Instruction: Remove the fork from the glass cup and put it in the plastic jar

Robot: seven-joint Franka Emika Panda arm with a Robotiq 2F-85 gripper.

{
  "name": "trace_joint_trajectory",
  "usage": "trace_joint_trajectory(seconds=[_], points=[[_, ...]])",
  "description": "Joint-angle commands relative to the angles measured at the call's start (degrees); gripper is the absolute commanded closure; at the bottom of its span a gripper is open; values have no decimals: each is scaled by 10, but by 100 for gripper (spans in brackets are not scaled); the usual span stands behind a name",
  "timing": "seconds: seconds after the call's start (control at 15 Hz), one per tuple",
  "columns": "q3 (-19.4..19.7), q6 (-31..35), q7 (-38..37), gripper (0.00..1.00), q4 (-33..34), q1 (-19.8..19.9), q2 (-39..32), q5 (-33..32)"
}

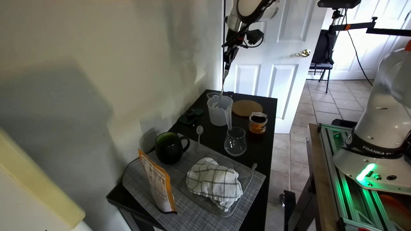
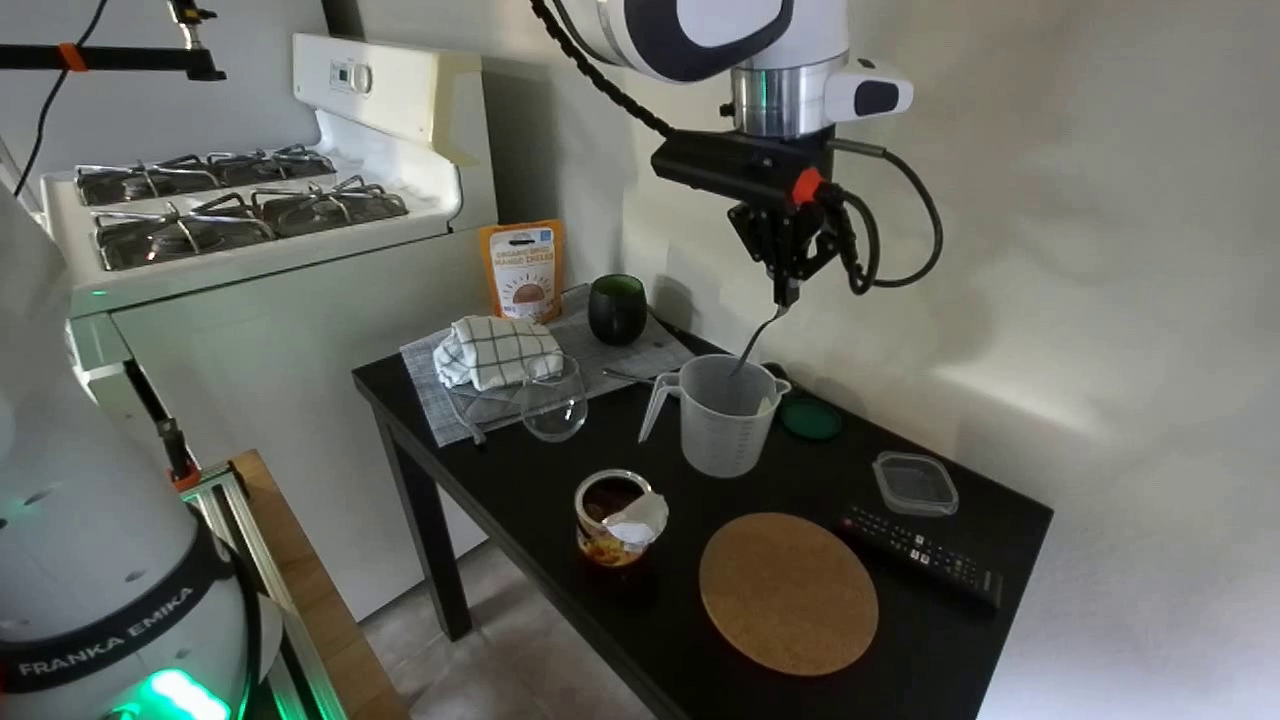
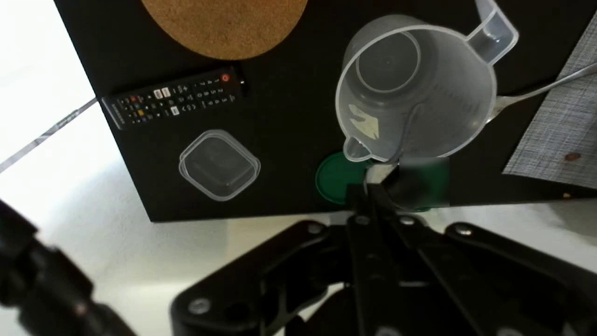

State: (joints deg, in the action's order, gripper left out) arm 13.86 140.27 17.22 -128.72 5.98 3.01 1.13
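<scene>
Fork (image 2: 757, 336): gripped near its upper end by the gripper (image 2: 787, 297), jaws clamped together on it. It slants downward, lower part within the mouth of the plastic jar (image 2: 725, 430), a cloudy container with handle and pouring lip. Whether its lower end touches the wall or bottom, cannot tell. Fingertips sit above the rim, apart from it.

Jar stands upright on the black table (image 2: 930, 650). Glass cup (image 2: 555, 400) is upright near the grey mat (image 1: 186, 221), well apart from the fork. Spoon (image 1: 199, 131) lies with its handle on the mat, bowl toward the jar; in the wrist view the jar hides part of the bowl.

Opened can (image 2: 600, 545) near the jar, foil lid folded back. Cork round (image 2: 790, 595) lies near the can, remote (image 2: 920, 558) just beside the cork. Dark mug (image 1: 168, 149) and orange-edged pouch (image 1: 158, 183) stand on the mat.
</scene>
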Motion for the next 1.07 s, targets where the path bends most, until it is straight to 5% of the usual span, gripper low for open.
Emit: trace_joint_trajectory(seconds=[0.0,0.67,0.73,1.0], points=[[-18,-7,-56,99,38,14,-64,-14],[-41,-86,-86,99,77,10,-151,-66],[-44,-97,-84,72,81,11,-153,-66],[-40,-96,-71,50,80,23,-100,-56]])
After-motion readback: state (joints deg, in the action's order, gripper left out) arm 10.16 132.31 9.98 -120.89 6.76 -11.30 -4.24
